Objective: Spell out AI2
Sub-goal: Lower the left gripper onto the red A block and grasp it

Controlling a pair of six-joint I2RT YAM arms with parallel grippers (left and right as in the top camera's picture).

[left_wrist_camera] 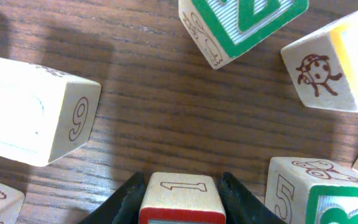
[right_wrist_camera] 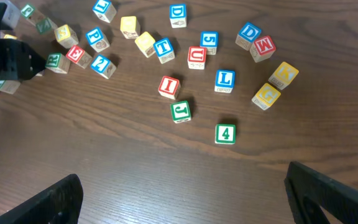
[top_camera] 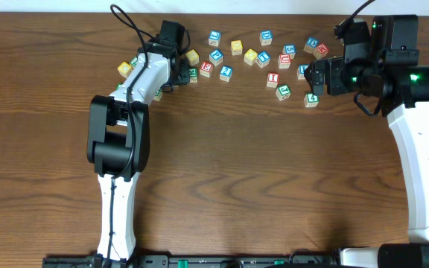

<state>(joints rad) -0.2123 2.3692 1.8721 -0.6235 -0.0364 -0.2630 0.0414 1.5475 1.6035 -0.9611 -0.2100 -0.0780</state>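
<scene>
Several lettered and numbered wooden blocks lie scattered along the far side of the table. My left gripper [top_camera: 171,72] is low among the left cluster. It is shut on a block [left_wrist_camera: 180,198] with a red-framed top and a 1 on its side. A red I block [top_camera: 272,78] shows in the right wrist view [right_wrist_camera: 169,86], near a green J [right_wrist_camera: 181,111] and a green 4 [right_wrist_camera: 225,133]. My right gripper [right_wrist_camera: 185,199] is open and empty over bare wood, near the 4 block [top_camera: 311,99].
Close around the held block are a block with a 9 [left_wrist_camera: 36,112], a green-faced block [left_wrist_camera: 241,25], a block with a ladybird drawing [left_wrist_camera: 331,65] and a block with a 5 [left_wrist_camera: 319,190]. Blue L [right_wrist_camera: 225,80], red U [right_wrist_camera: 196,57] and red M [right_wrist_camera: 263,47] lie further back.
</scene>
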